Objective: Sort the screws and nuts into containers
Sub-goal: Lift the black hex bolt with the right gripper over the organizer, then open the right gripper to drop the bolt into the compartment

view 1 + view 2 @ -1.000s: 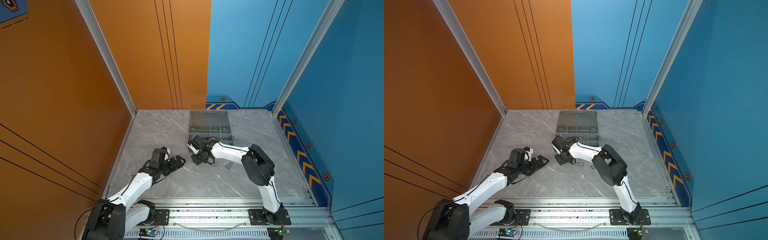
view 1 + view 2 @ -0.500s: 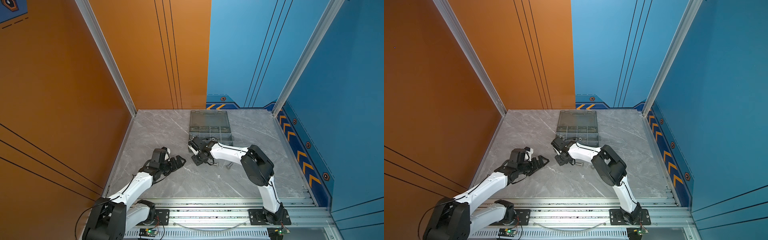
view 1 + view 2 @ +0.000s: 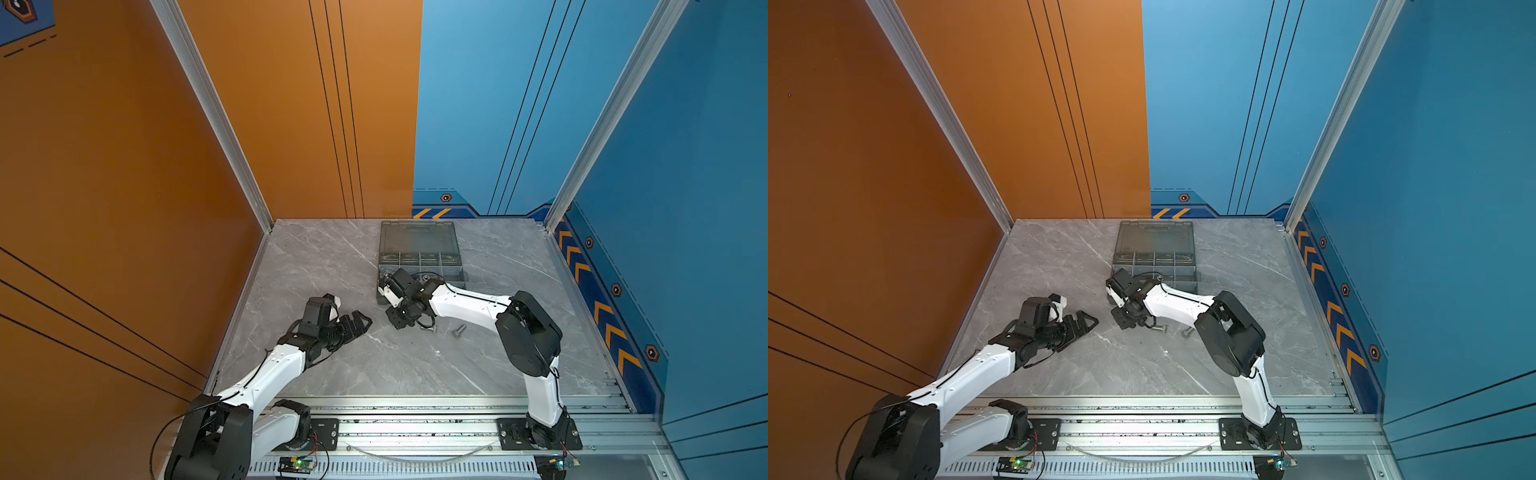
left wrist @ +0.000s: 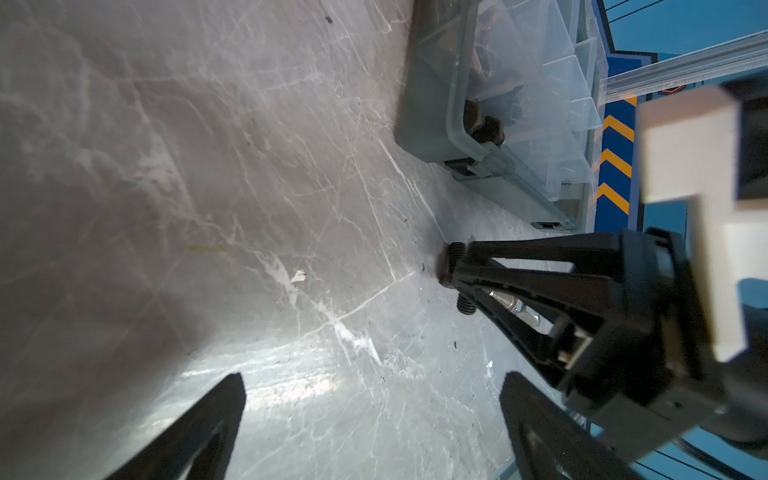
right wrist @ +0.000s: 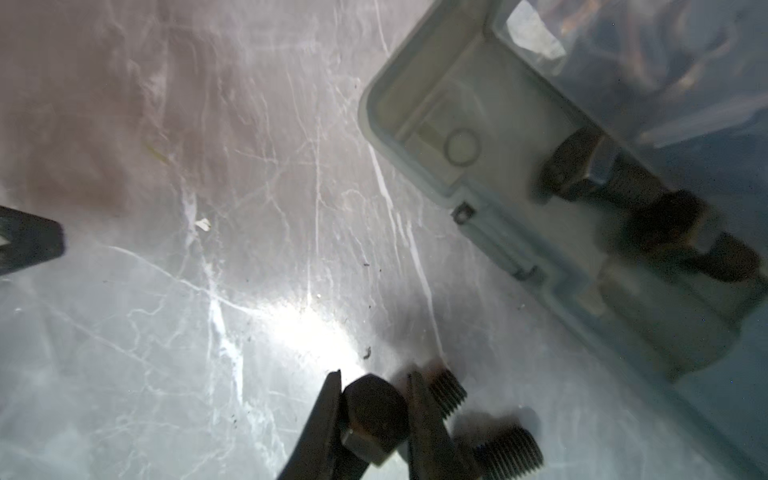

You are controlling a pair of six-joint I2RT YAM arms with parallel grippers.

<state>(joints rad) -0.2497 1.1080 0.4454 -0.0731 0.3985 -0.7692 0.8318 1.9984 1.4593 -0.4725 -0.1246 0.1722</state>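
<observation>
My right gripper point(image 5: 372, 376) is shut on the head of a black screw point(image 5: 374, 411) just above the table. Two more black screws lie beside it. In both top views this gripper point(image 3: 397, 322) point(image 3: 1121, 322) sits in front of the containers, a grey organiser case point(image 3: 461, 274) point(image 3: 1196, 276). Two silver screws point(image 3: 458, 331) point(image 3: 428, 328) lie on the table to its right. My left gripper point(image 3: 361, 322) point(image 4: 374, 415) is open and empty, a short way left of the right one. No nuts show clearly.
The case's smoky lid point(image 3: 417, 235) lies open towards the back wall. Black screws point(image 5: 582, 166) sit in a near corner compartment. The orange wall is on the left and the blue wall on the right. A metal rail point(image 3: 415, 415) runs along the table's front edge.
My right gripper's jaws have drawn together close to the table. Both arms otherwise stay about where they were.
</observation>
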